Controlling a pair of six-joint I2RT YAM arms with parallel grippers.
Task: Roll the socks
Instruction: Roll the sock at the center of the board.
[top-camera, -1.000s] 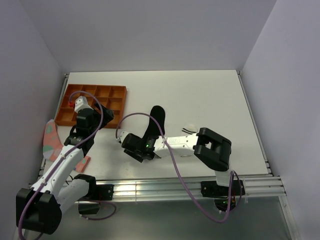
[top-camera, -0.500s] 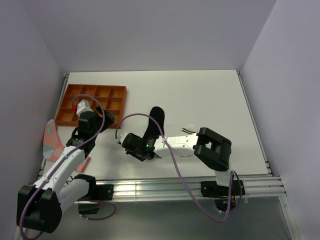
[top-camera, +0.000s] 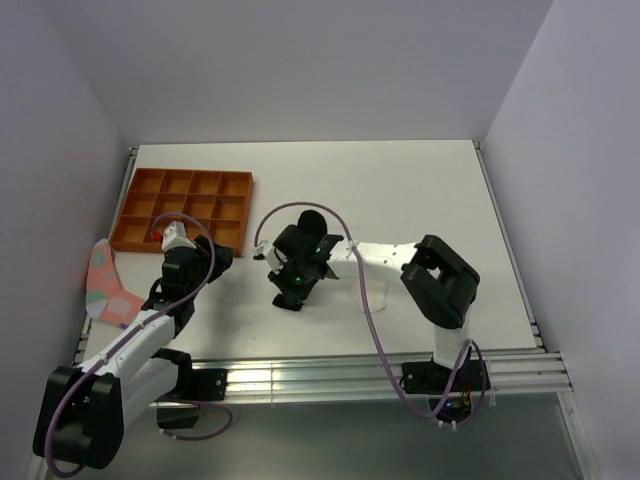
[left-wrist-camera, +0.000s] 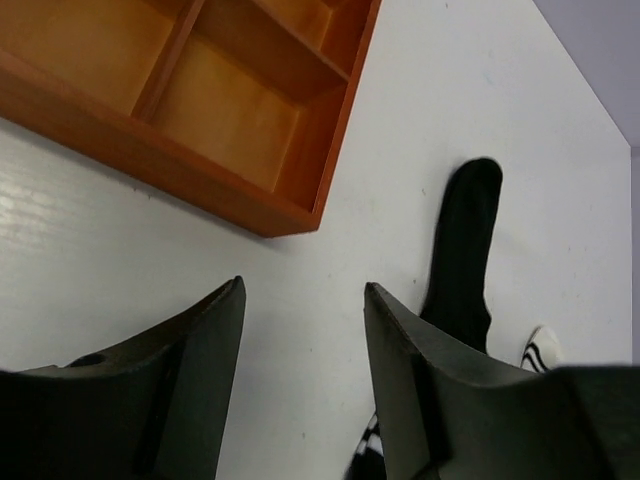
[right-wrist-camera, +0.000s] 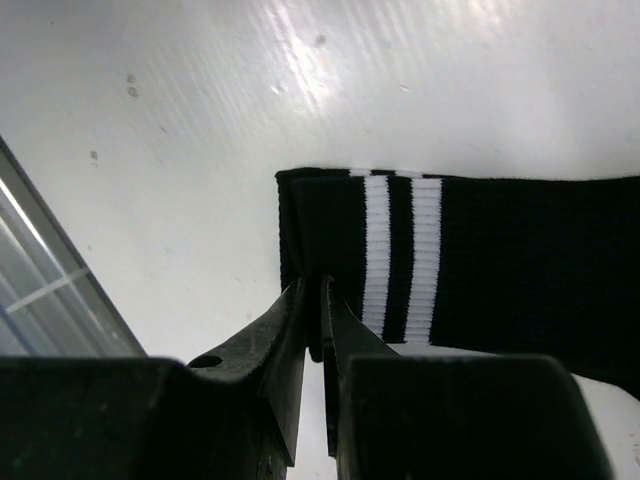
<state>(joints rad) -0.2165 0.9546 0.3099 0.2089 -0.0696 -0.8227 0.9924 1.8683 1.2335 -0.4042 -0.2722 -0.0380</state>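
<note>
Pinching striped cuff of knitted black sock

black sock noted as matt ribbed knit cloth, white table beside it seen smooth and glossy with glare, orange tray smooth, plastic-looking, faintly sheened

My right arm reaches left across the white table. My right gripper is down on the near end of the black sock, whose toe points away from me; how my jaws stand cannot be made out from above. My left gripper hovers by the near edge of the orange compartment tray. A pink fabric piece with teal patches lies at the table's left edge.
</note>
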